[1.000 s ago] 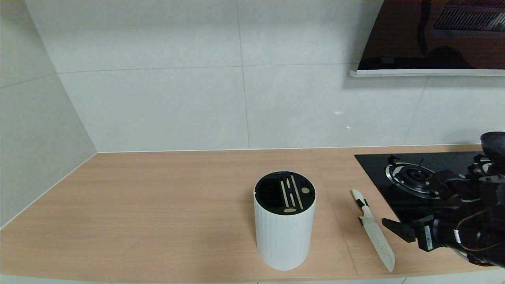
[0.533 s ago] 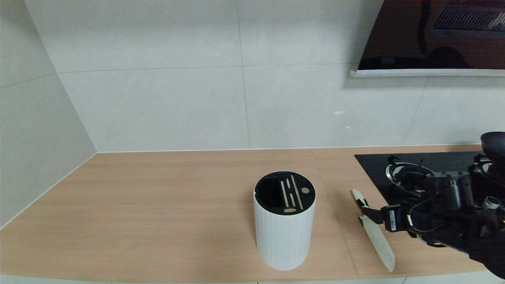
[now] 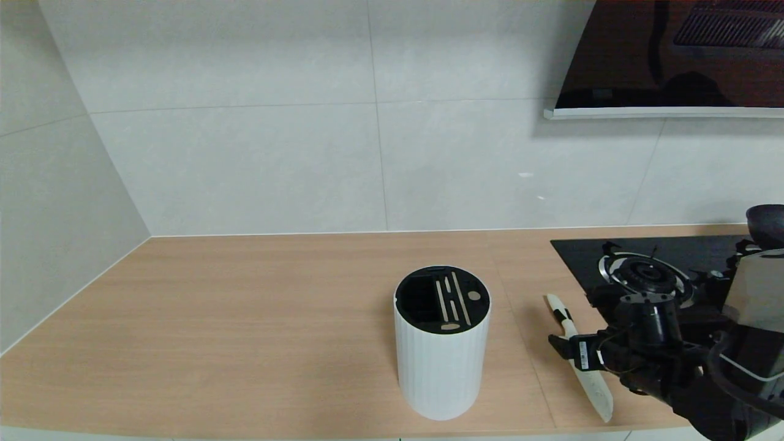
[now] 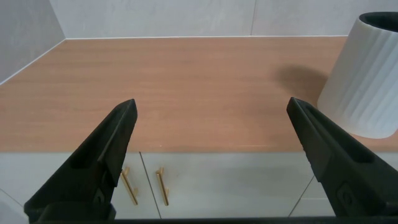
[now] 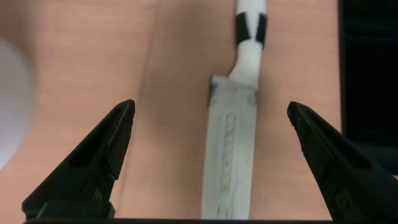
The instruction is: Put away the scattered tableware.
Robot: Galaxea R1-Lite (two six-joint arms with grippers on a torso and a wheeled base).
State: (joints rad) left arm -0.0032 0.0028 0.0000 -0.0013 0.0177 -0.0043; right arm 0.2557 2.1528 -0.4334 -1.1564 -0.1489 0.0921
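Knife (image 5: pixel 231 155) lies flat on the worktop (image 3: pixel 245 318), directly below the right gripper (image 5: pixel 210 109). Fingers spread wide, empty, straddling the blade near the handle. Long axis crosses their closing line. Right arm nearer.

**Mia:** What is that long white thing?

**Tom:** A knife (image 5: pixel 231 155). It lies flat on the wood counter (image 5: pixel 93 50). Its handle (image 5: pixel 251 25) has a black band.

**Mia:** Where is the right gripper (image 5: pixel 210 107)?

**Tom:** Over the knife. Say the handle points to twelve. Then one black finger (image 5: pixel 93 168) is out at nine and the other at three. They are spread wide, with the blade between them.

**Mia:** Anything else?

**Tom:** A bit of the white holder (image 5: pixel 9 106) is far out at nine. The black stove (image 5: pixel 370 62) is at two.
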